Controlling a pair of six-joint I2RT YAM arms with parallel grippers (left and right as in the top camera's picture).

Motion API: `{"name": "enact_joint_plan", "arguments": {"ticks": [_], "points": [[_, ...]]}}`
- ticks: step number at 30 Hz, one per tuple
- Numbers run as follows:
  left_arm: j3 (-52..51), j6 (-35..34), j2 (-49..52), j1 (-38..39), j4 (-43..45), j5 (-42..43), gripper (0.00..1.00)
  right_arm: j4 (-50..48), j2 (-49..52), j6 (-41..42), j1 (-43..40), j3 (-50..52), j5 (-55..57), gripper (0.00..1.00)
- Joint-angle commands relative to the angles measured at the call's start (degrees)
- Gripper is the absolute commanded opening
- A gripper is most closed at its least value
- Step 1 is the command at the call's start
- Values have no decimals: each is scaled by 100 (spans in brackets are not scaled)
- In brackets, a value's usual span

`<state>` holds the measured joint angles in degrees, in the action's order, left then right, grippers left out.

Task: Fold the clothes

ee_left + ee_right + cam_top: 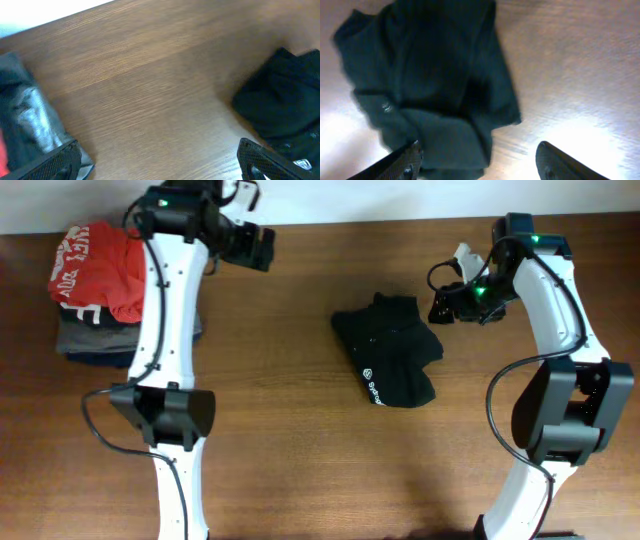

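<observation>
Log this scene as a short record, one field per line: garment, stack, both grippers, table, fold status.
garment: black garment, bunched up mid-table, white logo showing
stack: folded clothes by the left arm, red shirt on top
left gripper: open, empty, over bare wood between stack and garment
right gripper: open, empty, over the garment's edge
table: wooden table
status: black garment looks not yet folded

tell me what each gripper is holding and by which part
Nothing is held: the left gripper and the right gripper are both open and empty.
</observation>
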<state>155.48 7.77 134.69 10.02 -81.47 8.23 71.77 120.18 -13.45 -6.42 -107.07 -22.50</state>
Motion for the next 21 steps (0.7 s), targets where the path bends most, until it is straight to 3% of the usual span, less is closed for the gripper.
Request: {"name": "enact_joint_plan", "arguments": {"ticks": [1, 8, 10, 12, 17, 21], "points": [[57, 393, 20, 306, 42, 133, 99, 345, -52, 39, -24, 9, -496, 69], [57, 66, 20, -107, 332, -13, 99, 562, -164, -107, 697, 15, -516, 50], [57, 68, 20, -243, 286, -13, 99, 564, -164, -72, 892, 42, -509, 34], [57, 68, 20, -367, 232, -13, 99, 579, -164, 70, 1054, 107, -345, 4], [57, 68, 20, -435, 190, -13, 99, 146, -164, 326, 1167, 562, 389, 4], [57, 68, 20, -411, 186, -11, 99, -1392, -138, 330, 1078, 1318, 463, 4]]}}
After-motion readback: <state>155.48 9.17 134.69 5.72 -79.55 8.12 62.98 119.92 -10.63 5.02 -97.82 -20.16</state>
